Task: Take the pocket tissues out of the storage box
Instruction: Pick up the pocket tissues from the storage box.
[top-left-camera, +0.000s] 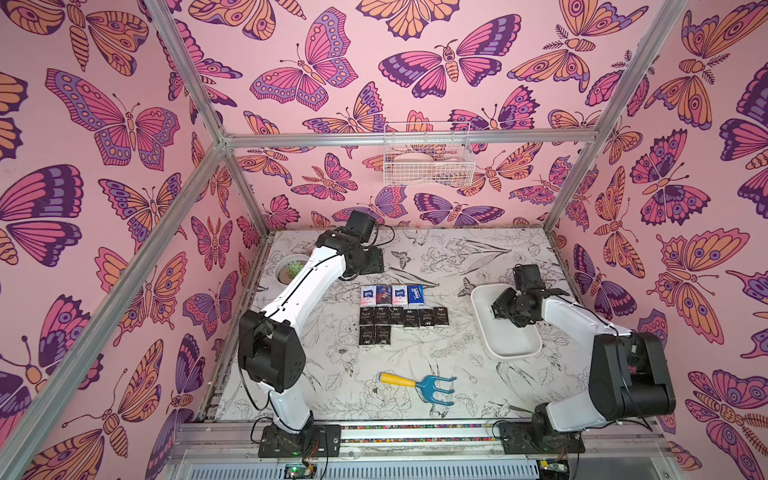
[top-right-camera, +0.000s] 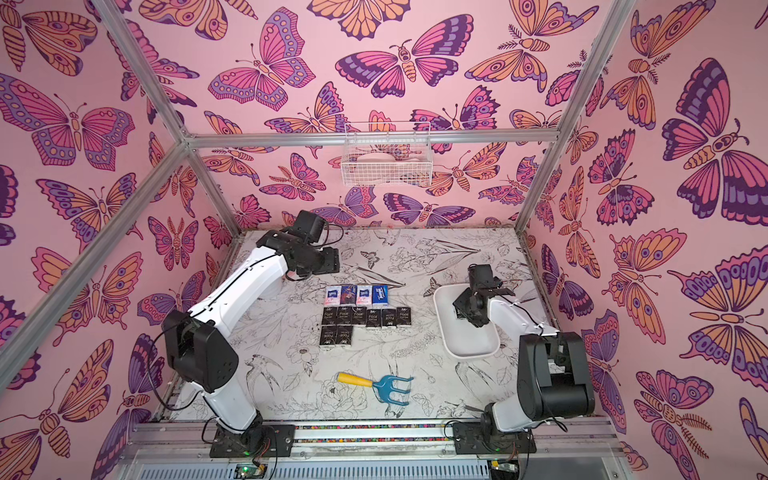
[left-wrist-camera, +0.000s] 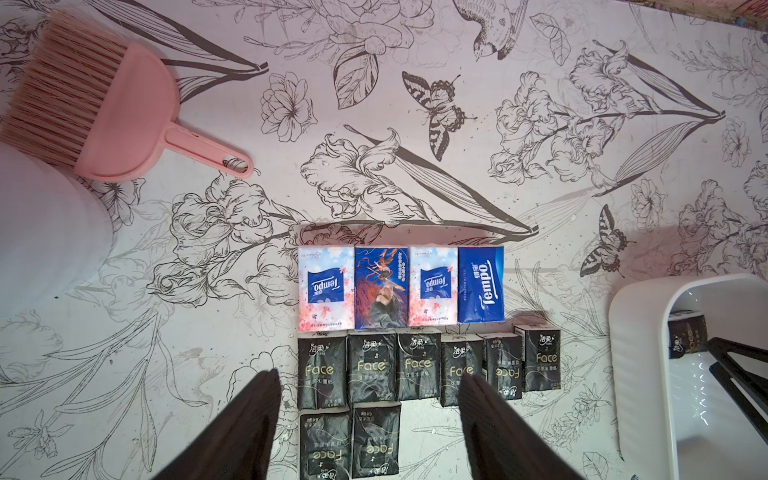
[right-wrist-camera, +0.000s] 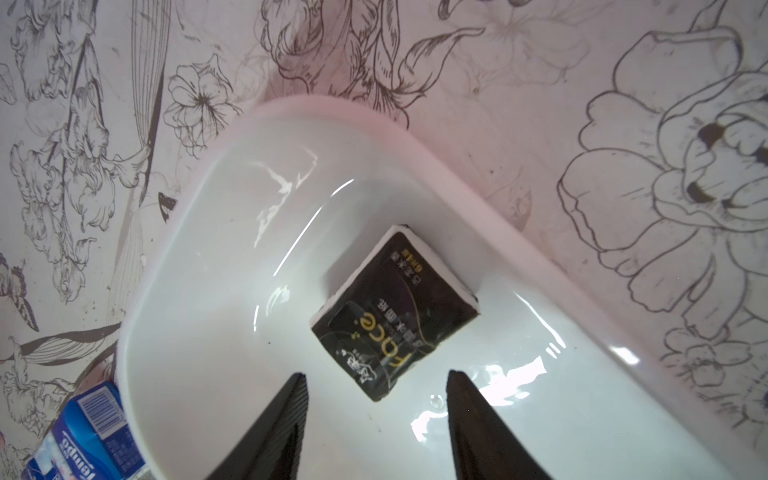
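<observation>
Left jaws: parted, empty; left gripper hovers above the packet rows.
Right jaws: parted, empty; right gripper hangs over the storage box.
On table: twelve pocket tissues in three rows.
In box: one black packet, untouched.

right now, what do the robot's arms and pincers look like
Both arms match: the left arm and right arm have white link shells, boxy black joint housings and black base plates, with thin black cables along them. The left pincer and right pincer each have two dark, tapered, ribbed fingers.
</observation>
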